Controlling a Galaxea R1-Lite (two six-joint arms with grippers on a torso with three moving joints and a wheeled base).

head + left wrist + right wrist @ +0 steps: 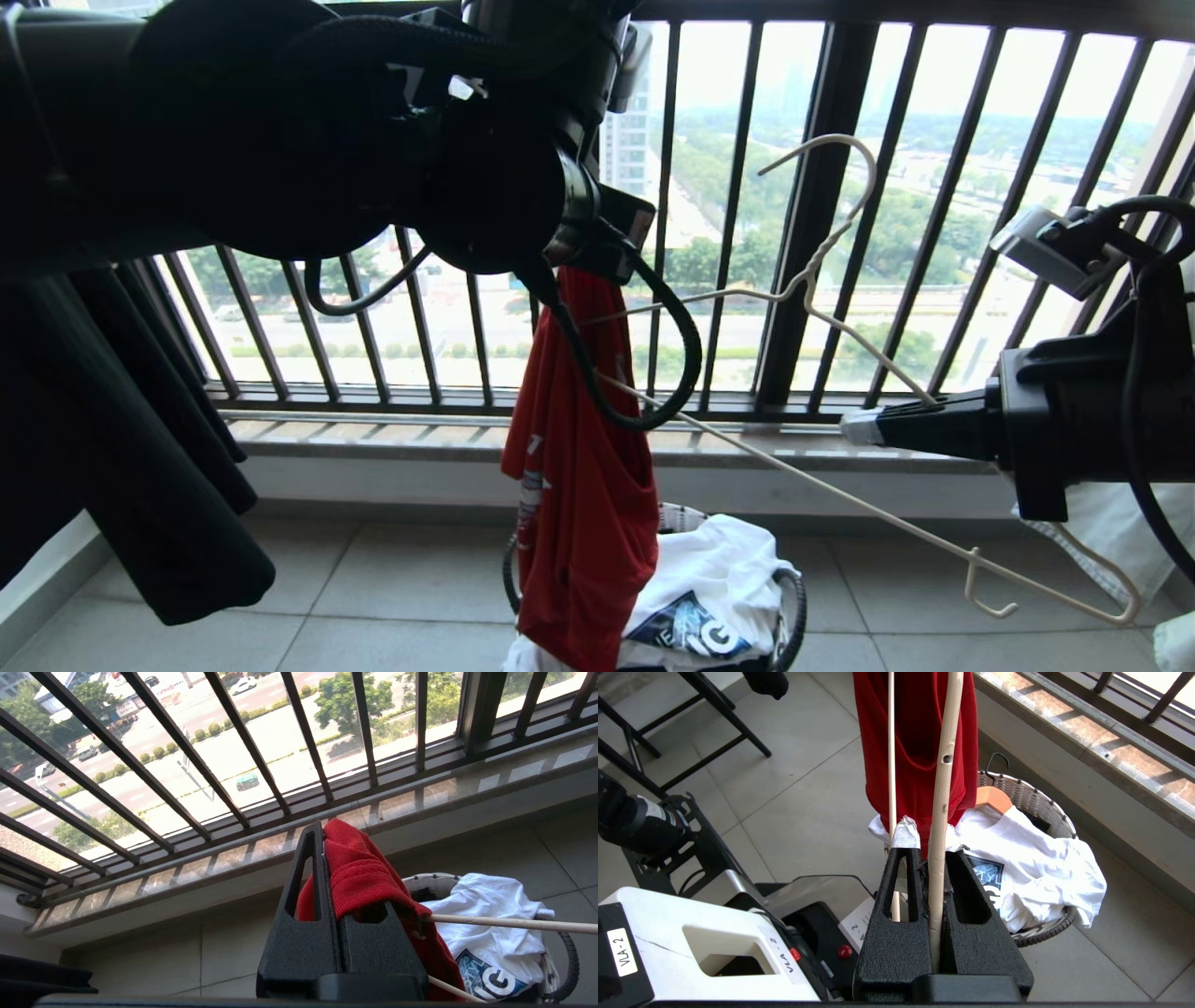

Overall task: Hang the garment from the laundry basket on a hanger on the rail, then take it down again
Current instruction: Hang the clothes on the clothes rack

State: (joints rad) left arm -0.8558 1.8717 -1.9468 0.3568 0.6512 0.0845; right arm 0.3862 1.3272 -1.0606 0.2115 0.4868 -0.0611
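Note:
The red garment point(579, 467) hangs down over the laundry basket point(794, 597), and its top edge is pinched in my left gripper point(320, 830), which is shut on the cloth high up in front of the railing. My right gripper point(864, 427) is shut on one wire of the thin cream hanger point(822, 271) and holds it tilted, with the hook uppermost. In the left wrist view the hanger's wire point(514, 924) reaches into the red cloth beside my fingers. The same wire point(943, 788) runs up between the right jaws. The clothes rail is out of view.
A white T-shirt with a dark graphic point(719, 579) fills the basket, with a wooden hanger point(992, 800) beside it. A black garment point(140, 448) hangs at the left. The black balcony railing point(822, 215) and stone sill point(420, 439) lie ahead. My base point(691, 933) is behind.

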